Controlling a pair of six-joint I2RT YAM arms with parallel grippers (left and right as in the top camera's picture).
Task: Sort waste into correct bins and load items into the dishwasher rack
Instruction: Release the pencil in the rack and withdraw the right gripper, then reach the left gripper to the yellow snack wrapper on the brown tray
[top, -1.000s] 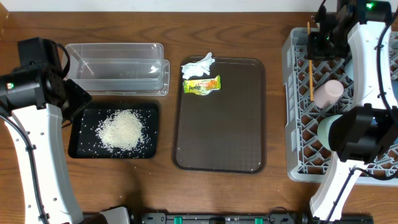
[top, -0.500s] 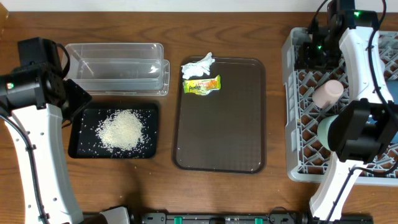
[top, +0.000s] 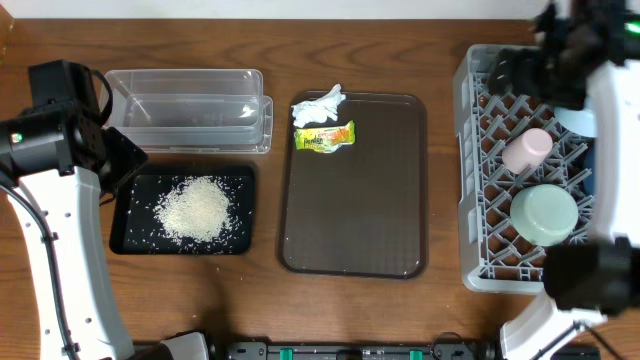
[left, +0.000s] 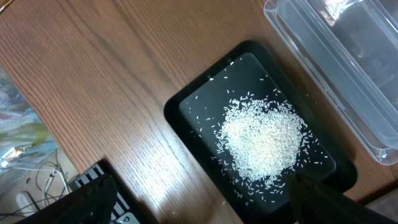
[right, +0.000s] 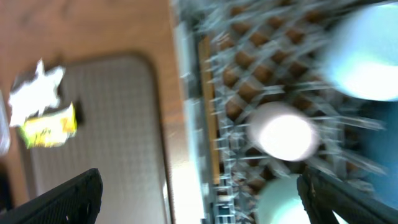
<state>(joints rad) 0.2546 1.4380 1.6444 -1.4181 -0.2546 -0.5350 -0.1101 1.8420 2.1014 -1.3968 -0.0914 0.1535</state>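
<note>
1. While the tissue (top: 320, 104) and wrapper (top: 325, 137) lie touching at the 11 o'clock corner of the brown tray (top: 350, 220), a pinch aimed at one could drag the other along. Both might then land in the wrong bin.
2. The wrapper looks thin and flat against the tray, so I judge that fingers could skid over it or shove it instead of lifting it.
3. The right gripper (right: 199, 180) is spread wide with nothing between its fingers, above the rack (top: 477, 200) at 3 o'clock. Both views of it are smeared, but it is well above the table. A low swing could clip the pegs or knock the pink cup (top: 527, 149).
4. The left gripper (left: 202, 186), also spread wide and empty, hangs over the black tray (top: 124, 236) at 8 o'clock. A bump to that shallow tray would scatter rice (top: 197, 208) onto the table.
5. The rack holds the cup among the pegs near its middle, and the mint bowl (top: 545, 213) at the cup's 5 o'clock. A light blue bowl (top: 577, 119) sits at the cup's 1 o'clock. A thin stick (right: 208, 106) lies along the rack's 9 o'clock edge.
6. The black tray holds the rice heaped in its middle, with stray grains around it.
7. The clear tub (top: 185, 100) at 10 o'clock looks empty.
8. The brown tray carries only the tissue and wrapper.
</note>
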